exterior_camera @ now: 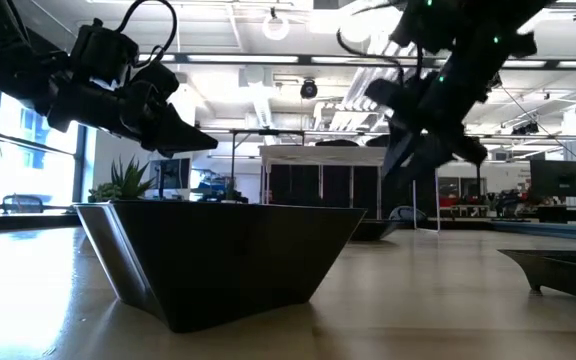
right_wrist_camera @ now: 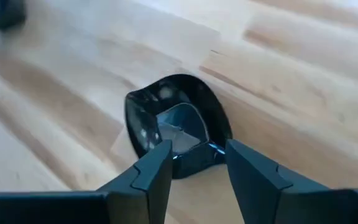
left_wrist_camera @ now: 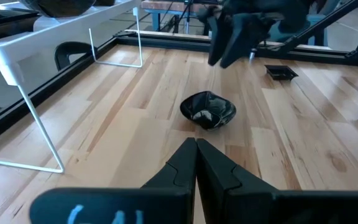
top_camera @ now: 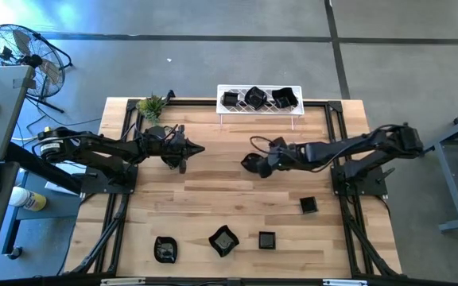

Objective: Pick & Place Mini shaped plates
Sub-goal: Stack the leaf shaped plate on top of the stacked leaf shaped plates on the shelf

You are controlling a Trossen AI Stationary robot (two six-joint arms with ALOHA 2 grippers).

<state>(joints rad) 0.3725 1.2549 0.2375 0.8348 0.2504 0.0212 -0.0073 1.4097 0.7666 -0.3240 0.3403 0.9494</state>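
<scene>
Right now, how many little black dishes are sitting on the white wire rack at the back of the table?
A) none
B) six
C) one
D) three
D: the overhead view shows three black dishes side by side on the white wire rack; the others lie on the wooden table.
</scene>
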